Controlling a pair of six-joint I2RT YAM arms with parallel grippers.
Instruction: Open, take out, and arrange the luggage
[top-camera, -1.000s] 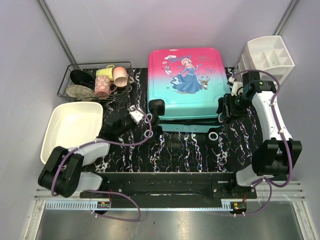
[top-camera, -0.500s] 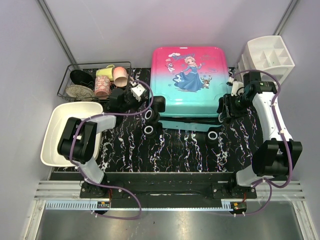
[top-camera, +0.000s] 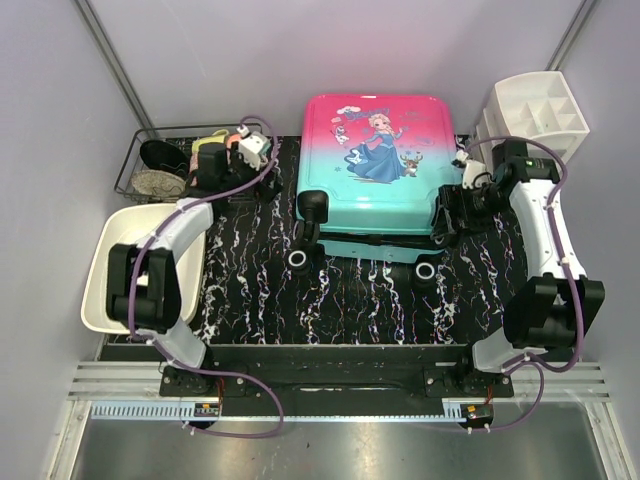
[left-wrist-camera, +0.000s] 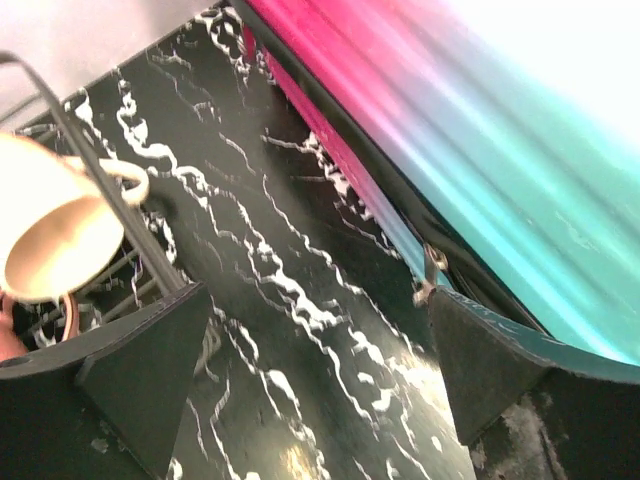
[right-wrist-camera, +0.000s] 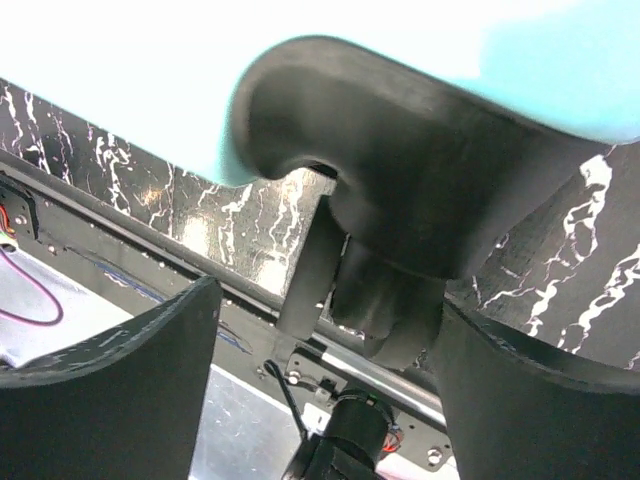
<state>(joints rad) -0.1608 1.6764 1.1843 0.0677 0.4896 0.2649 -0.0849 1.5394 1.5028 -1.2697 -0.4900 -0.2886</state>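
Note:
The luggage (top-camera: 375, 165) lies flat at the back middle of the marble table, princess print up, lid down on its lower shell, black wheels (top-camera: 298, 258) toward me. My left gripper (top-camera: 235, 180) hovers open over bare table between the wire rack and the luggage's left side (left-wrist-camera: 520, 180); nothing lies between its fingers (left-wrist-camera: 150, 380). My right gripper (top-camera: 443, 215) is open at the luggage's front right corner. In the right wrist view its fingers (right-wrist-camera: 120, 400) stand either side of the black wheel housing (right-wrist-camera: 400, 190) without gripping it.
A wire rack (top-camera: 190, 165) with cups and bowls stands at the back left; one cream cup (left-wrist-camera: 55, 235) is close to my left finger. A white tub (top-camera: 140, 260) sits front left. A white drawer organizer (top-camera: 535, 115) stands back right, behind the right arm.
My left arm swung from the luggage's front left wheel back toward the wire rack and its jaws opened. My right jaws widened. The luggage shifted slightly back and right.

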